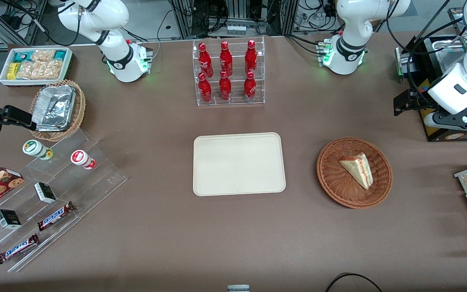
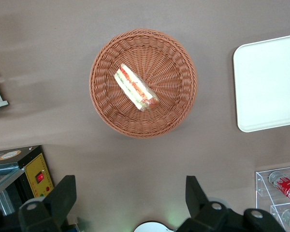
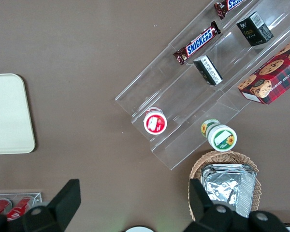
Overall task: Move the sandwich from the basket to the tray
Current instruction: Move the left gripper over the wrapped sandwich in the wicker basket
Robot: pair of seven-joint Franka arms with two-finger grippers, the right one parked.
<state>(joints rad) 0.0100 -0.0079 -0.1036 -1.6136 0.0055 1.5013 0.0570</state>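
The tray (image 1: 239,164) lies bare mid-table, nearer the camera than the bottle rack (image 1: 228,73). Toward my working end sits the basket (image 1: 354,172), the sandwich (image 1: 357,168) inside it. My gripper (image 2: 130,195) hangs high above, fingers (image 2: 63,195) spread wide, holding nothing.

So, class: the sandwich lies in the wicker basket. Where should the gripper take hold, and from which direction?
From above, judging by its pose: the sandwich stands on its edge in the shallow basket. The open gripper, high above, should probably close across the wedge's long sides, near its middle.
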